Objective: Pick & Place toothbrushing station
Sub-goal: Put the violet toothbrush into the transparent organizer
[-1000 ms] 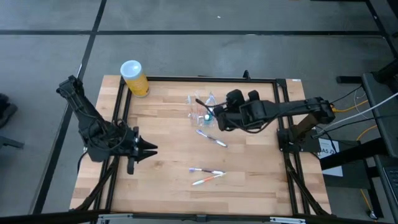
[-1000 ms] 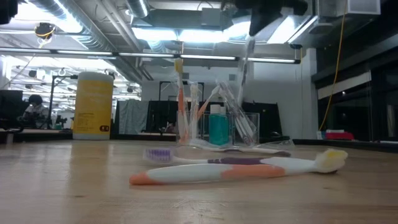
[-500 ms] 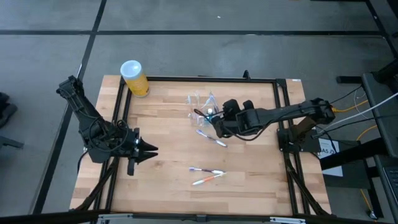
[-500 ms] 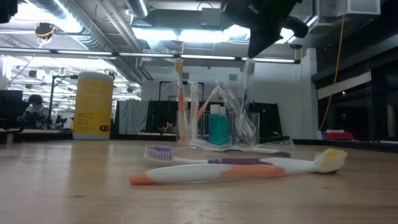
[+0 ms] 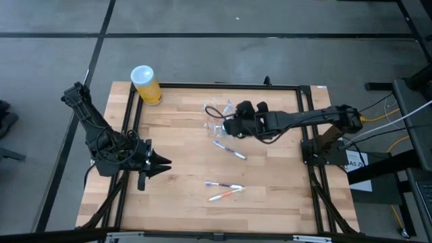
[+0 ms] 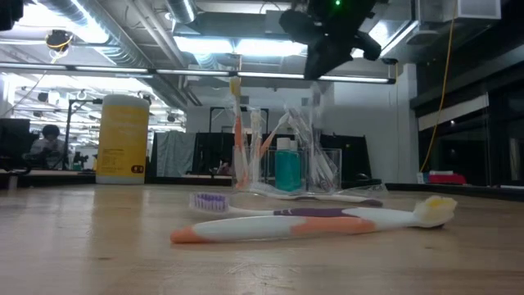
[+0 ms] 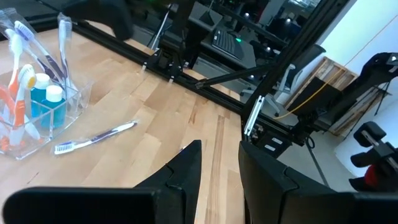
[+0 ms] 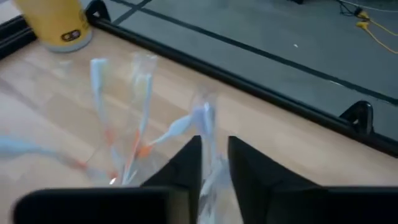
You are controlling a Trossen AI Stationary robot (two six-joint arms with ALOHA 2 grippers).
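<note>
The clear toothbrushing station (image 5: 216, 116) stands on the wood at the table's far middle. It holds several upright toothbrushes and a teal bottle, and it also shows in the low view (image 6: 286, 172) and the left wrist view (image 7: 37, 118). My right gripper (image 5: 226, 125) is just above the station's right end (image 6: 318, 72), its fingers nearly together around a white toothbrush (image 8: 204, 121) that stands in the holder. My left gripper (image 5: 165, 162) waits part open and empty near the table's left edge (image 7: 221, 146). My right gripper has the white toothbrush's upper shaft (image 8: 208, 163), just below the bristle head, between its two fingers. It comes slanting down from the table's right. The brush's lower end stays in the station. The view is blurred, so I cannot tell how far back the shaft reaches.
A yellow cylinder with a white lid (image 5: 145, 84) stands at the far left corner. One loose toothbrush (image 5: 229, 150) lies just near of the station, and two more (image 5: 225, 190) lie toward the near edge. A black frame (image 5: 202, 86) edges the table.
My right gripper has come down and gone toward the table's left, onto the station's right end. The tall white toothbrush under it has tipped the same way. The station has stayed where it was.
</note>
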